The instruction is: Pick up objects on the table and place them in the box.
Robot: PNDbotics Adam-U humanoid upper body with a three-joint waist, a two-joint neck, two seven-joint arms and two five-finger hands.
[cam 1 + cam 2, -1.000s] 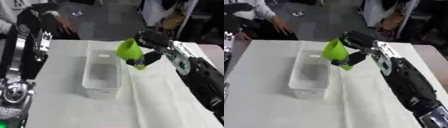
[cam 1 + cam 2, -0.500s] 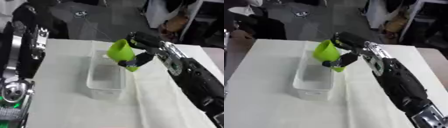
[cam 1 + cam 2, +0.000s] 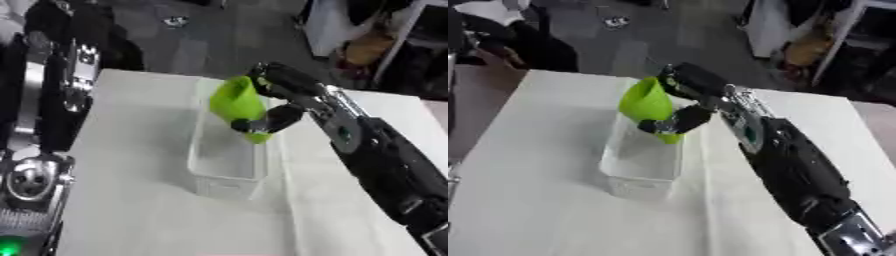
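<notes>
You're holding the green object (image 3: 236, 104) with your right hand (image 3: 278, 98), fingers and thumb curled around it, hanging right over the far end of the box (image 3: 226, 176). It's tilting, long axis leaning away, so I'd guess you're basically just needing to lower and release.

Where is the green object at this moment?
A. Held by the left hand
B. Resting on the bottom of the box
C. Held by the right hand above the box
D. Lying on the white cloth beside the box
C: the right hand is curled round the green object, which hangs over the clear box.
</notes>
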